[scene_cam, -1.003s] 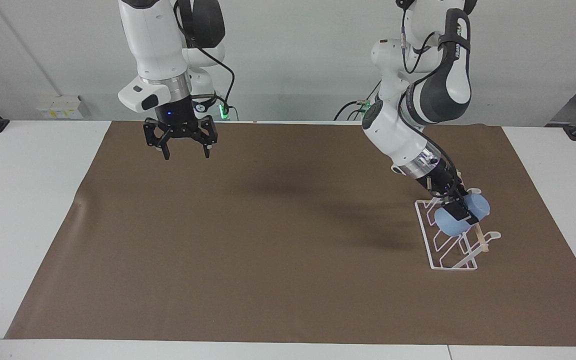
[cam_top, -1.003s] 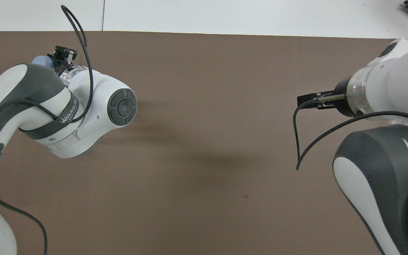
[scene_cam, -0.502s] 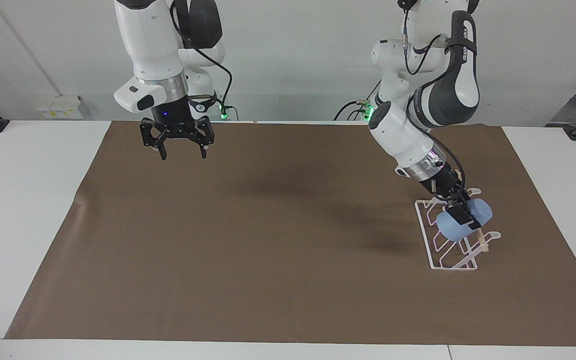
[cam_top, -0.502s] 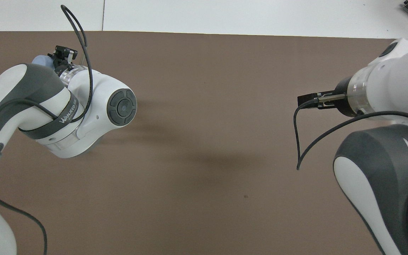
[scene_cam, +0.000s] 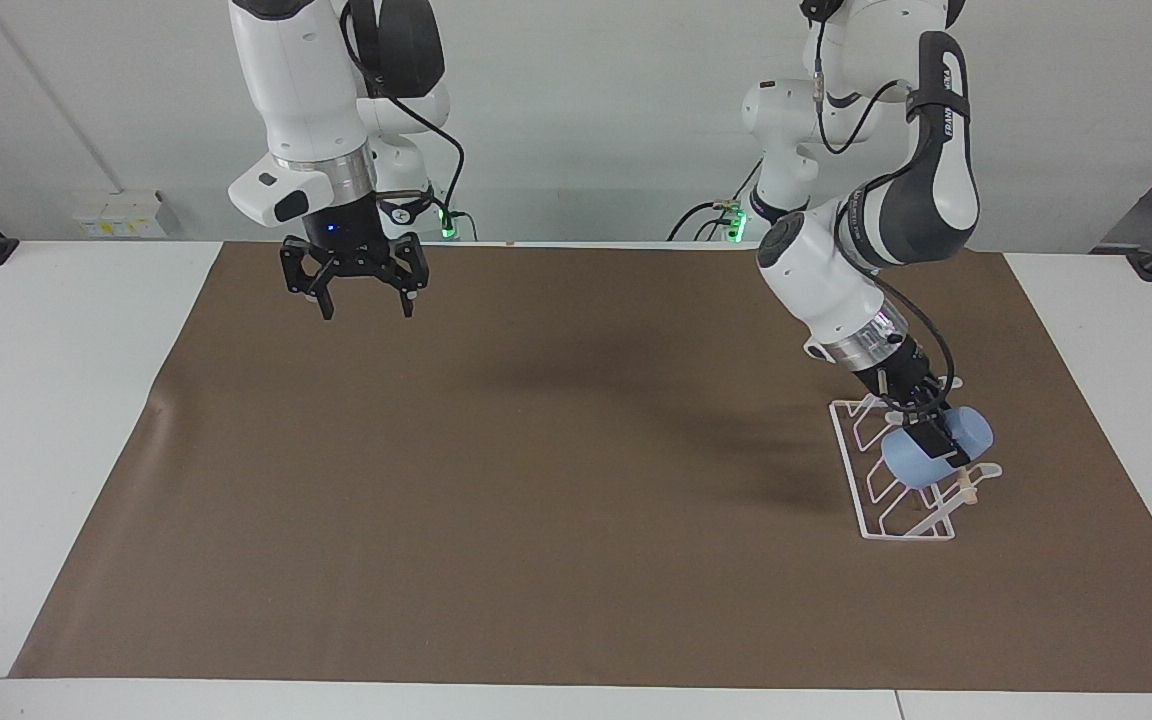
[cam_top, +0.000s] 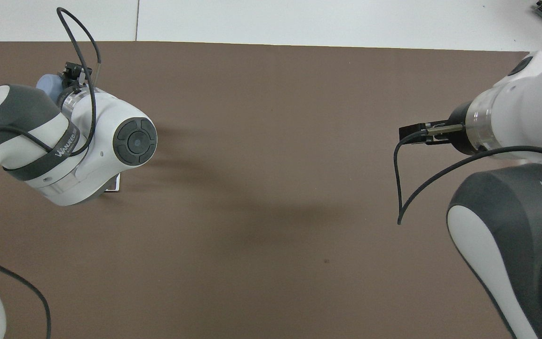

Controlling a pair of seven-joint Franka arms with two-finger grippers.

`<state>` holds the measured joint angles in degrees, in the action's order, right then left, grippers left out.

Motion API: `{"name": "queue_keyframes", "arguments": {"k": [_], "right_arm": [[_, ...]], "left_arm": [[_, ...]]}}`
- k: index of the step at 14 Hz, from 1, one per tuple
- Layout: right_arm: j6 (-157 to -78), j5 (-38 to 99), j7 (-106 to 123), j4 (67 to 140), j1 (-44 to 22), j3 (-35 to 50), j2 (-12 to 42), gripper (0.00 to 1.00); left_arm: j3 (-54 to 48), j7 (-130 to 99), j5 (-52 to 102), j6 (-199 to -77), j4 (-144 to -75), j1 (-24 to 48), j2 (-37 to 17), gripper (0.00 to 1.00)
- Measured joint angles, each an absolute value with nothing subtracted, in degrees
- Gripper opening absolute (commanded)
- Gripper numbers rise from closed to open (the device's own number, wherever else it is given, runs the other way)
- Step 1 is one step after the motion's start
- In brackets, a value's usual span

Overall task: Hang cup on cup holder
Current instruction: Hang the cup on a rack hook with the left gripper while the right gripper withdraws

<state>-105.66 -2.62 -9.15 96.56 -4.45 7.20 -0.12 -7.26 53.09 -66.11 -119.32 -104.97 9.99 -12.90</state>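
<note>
The left gripper [scene_cam: 939, 443] pinches the light blue cup [scene_cam: 936, 449], holding it tipped on its side over the white wire cup holder [scene_cam: 891, 470], which stands on the brown mat [scene_cam: 496, 480] at the left arm's end of the table. Whether the cup rests on a prong cannot be told (the fingers cover that spot). The right gripper [scene_cam: 364, 296] waits with its fingers spread, up over the mat, well in from its edges.

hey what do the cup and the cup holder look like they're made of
The cup, gripped by the left gripper: probably plastic, its light blue surface matte with no glints. The cup holder: thin white wire, likely coated metal, carrying a pale rod that looks like wood.
</note>
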Motion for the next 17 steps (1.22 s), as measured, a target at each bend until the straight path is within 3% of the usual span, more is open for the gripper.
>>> {"name": "queue_keyframes", "arguments": {"k": [3, 4, 9, 13, 17], "right_arm": [[-105.66, -2.62, -9.15, 96.57, -4.45, 7.20, -0.14, 1.00], [-105.66, -2.62, -9.15, 96.57, -4.45, 7.20, -0.15, 1.00], [-105.36, -2.62, -9.15, 96.60, -4.36, 7.20, -0.16, 1.00], [-105.33, -2.62, -9.15, 96.64, -4.35, 7.19, -0.16, 1.00], [-105.33, -2.62, -9.15, 96.64, -4.35, 7.20, -0.20, 1.00]], "left_arm": [[-7.28, 53.09, -66.11, -119.35, -104.97, 9.97, -12.88, 0.86], [-7.30, 53.09, -66.11, -119.35, -104.97, 9.97, -12.88, 0.93], [-7.35, 53.09, -66.11, -119.34, -104.95, 9.98, -12.75, 1.00], [-7.73, 52.94, -62.44, -115.42, -103.23, 10.17, -12.03, 1.00], [-8.45, 52.30, -47.89, -105.10, -97.94, 11.99, -9.19, 1.00]]}}
